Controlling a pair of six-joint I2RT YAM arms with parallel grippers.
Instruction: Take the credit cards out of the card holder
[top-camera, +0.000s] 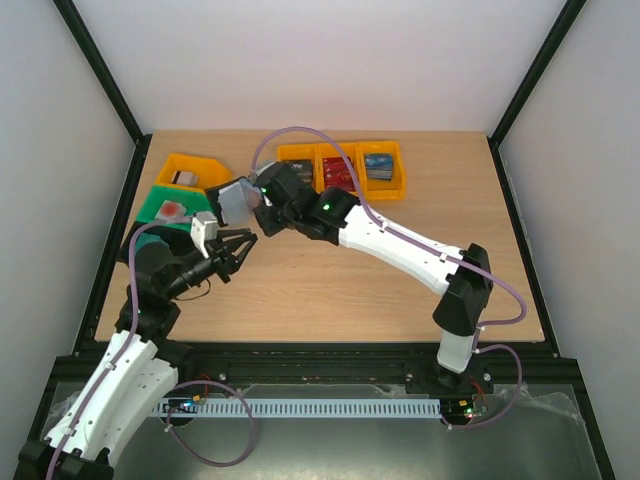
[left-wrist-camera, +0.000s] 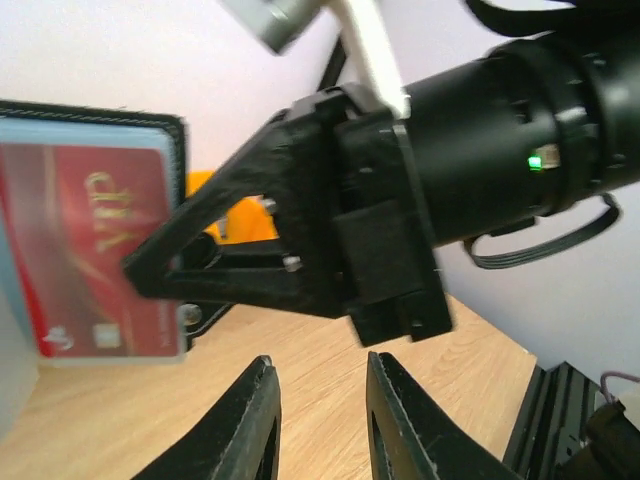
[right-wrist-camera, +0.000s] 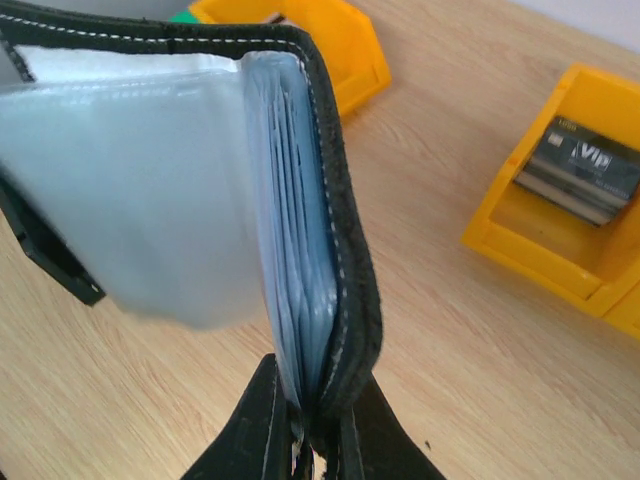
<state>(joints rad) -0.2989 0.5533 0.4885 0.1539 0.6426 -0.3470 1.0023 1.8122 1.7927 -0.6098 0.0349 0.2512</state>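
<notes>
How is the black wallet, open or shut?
Open. The card holder has clear pockets fanned out from its black cover, a red card showing inside one.

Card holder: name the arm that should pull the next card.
Left, most likely. The right hand is clamped on the card holder, holding it open; the left hand is empty and faces the red card inside it.

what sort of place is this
Probably a robot lab cell: a wooden table walled by white panels in a black frame, left arm and right arm bolted at its near edge, orange bins at the back.
</notes>
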